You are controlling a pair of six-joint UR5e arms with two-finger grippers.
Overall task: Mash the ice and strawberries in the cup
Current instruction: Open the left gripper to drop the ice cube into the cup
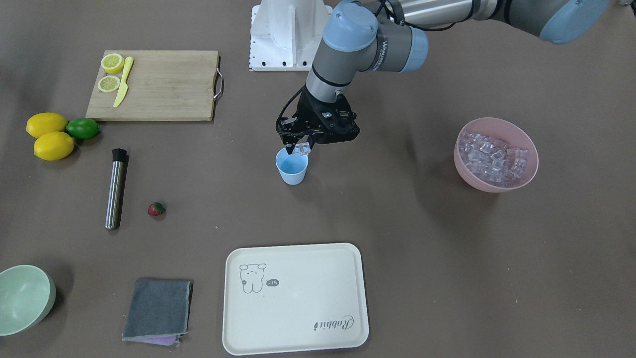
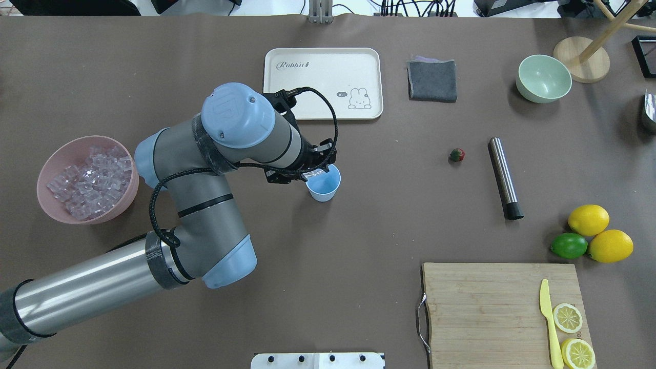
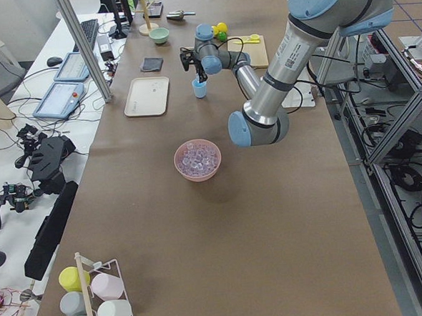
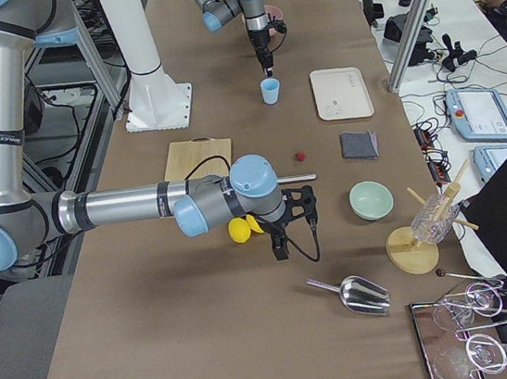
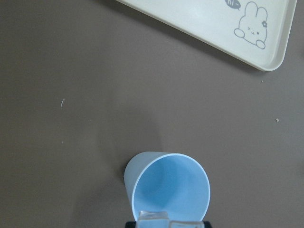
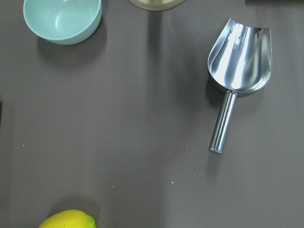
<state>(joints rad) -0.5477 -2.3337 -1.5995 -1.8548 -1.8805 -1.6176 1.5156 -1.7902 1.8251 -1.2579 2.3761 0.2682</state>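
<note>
Two ice cubes are clamped between the fingers of the left gripper (image 1: 299, 144), just over the rim of the cup (image 1: 292, 170), which stands upright near the table's middle. More ice (image 1: 494, 156) fills the pink bowl (image 1: 479, 183) toward the table's end on the robot's left. The strawberry (image 1: 156, 209) lies toward the opposite end, near a metal rod (image 1: 116, 191). The right gripper (image 4: 280, 245) is open.

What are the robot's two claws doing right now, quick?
Left gripper: closed on two ice cubes, just above the cup.
Right gripper: open.
</note>
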